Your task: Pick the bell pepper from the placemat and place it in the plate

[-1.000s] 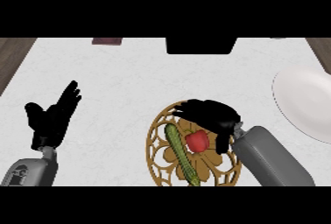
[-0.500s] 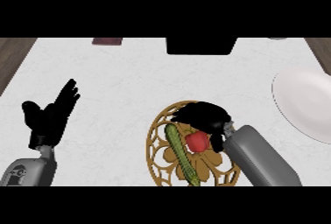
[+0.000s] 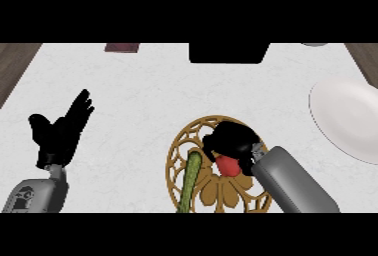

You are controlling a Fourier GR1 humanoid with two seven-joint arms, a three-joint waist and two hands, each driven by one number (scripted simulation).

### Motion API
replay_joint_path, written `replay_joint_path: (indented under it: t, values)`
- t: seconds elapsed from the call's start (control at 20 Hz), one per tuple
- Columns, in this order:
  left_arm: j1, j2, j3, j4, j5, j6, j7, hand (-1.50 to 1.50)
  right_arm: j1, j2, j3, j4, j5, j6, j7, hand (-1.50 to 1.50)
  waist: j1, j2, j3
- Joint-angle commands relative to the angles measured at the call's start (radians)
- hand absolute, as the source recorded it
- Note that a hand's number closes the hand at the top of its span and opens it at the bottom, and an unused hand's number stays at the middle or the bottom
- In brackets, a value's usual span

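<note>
A red bell pepper (image 3: 227, 166) lies on the round golden openwork placemat (image 3: 181, 150) near the view's lower middle. My right hand (image 3: 235, 140) sits directly over it, fingers curled down around its top, so only the pepper's lower part shows. A green cucumber (image 3: 190, 181) lies on the mat just left of the pepper. The white plate (image 3: 347, 120) rests at the right edge, partly cut off. My left hand (image 3: 60, 134) rests open at the left, fingers up.
A dark block (image 3: 229, 52) stands at the counter's far edge in the middle. A small dark red object (image 3: 122, 47) lies at the far left. White counter stretches between the mat and the plate.
My right hand has drawn in towards me over the placemat and curled onto the pepper, covering more of it. The left hand has stayed where it was.
</note>
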Motion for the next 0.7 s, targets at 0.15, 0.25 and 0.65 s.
replay_joint_path:
  t: [0.15,0.25,0.65]
  values:
    - [0.066,-0.026,-0.019,-0.051,-0.022,0.009,-0.004,0.00,0.157,0.006,-0.050,-0.144,-0.034,-0.045,0.006,1.50,-0.008,0.007,0.008]
    - [0.012,-0.009,0.009,-0.025,-0.020,0.026,0.022,0.00,0.305,-0.111,-0.096,-0.212,-0.084,-0.093,-0.066,1.50,-0.043,0.003,0.009]
    - [0.058,0.029,0.061,0.008,0.002,-0.006,-0.042,0.00,0.614,-0.290,-0.397,-0.501,-0.317,-0.249,-0.223,1.50,-0.067,0.001,0.007]
